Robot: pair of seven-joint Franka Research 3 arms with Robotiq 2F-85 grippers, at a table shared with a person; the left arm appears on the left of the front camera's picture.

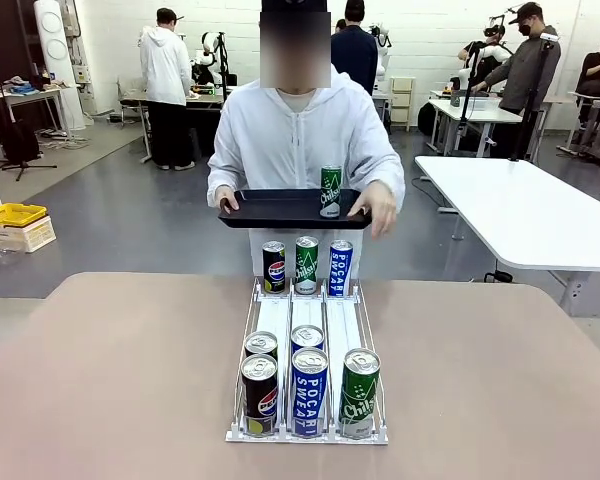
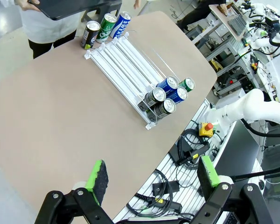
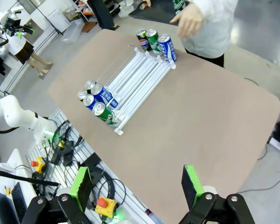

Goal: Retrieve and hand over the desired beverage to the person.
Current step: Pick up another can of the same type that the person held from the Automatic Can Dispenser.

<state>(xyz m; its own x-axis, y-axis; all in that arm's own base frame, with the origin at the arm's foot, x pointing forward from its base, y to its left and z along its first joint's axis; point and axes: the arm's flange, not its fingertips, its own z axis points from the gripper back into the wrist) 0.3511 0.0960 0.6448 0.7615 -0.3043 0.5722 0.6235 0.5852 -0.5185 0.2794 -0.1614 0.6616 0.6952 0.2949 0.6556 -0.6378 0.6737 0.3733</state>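
Observation:
The person (image 1: 295, 135), in a white hooded jacket, stands at the table's far side holding a flat black tray (image 1: 280, 208) with one hand. A green Chilsung can (image 1: 330, 192) stands upright on the tray. On the table a white three-lane can rack (image 1: 276, 320) holds a Pepsi (image 1: 259, 395), a Pocari Sweat (image 1: 309, 392) and a green Chilsung can (image 1: 359, 393) at its near end. My left gripper (image 2: 153, 175) hovers open high above the table's edge, holding nothing. My right gripper (image 3: 136, 182) is likewise open, well off the rack (image 3: 140, 77).
Three more cans stand at the rack's far end: Pepsi (image 1: 273, 267), Chilsung (image 1: 307, 265), Pocari (image 1: 340, 268). The person's hand (image 3: 189, 21) hangs over the far table edge. Cables and an emergency-stop button (image 2: 206, 128) lie below the near edge. A white table (image 1: 520, 215) stands at right.

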